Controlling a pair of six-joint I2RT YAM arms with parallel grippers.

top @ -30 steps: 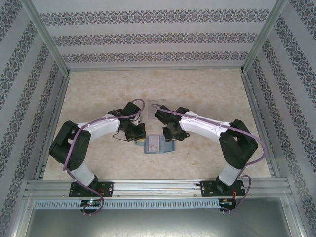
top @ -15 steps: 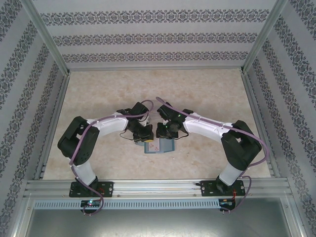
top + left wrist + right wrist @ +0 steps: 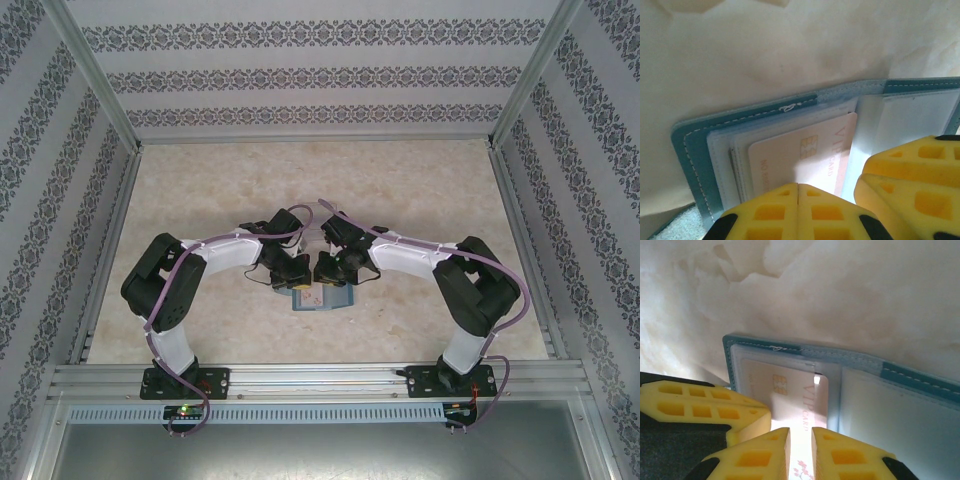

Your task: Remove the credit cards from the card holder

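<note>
Holder lies open on the bench, between the two arms; a pale card with a chip sits in one pocket; left claw is pressed fully together, empty, over that card; right claw shows a narrow gap above the card; whether it grips, I cannot tell.

Beige marbled tabletop: flat, with faint mottled staining. White wallpapered walls with dark floral bands enclose three sides. Bare aluminium frame posts stand at the corners. An aluminium rail runs along the near edge.
</note>
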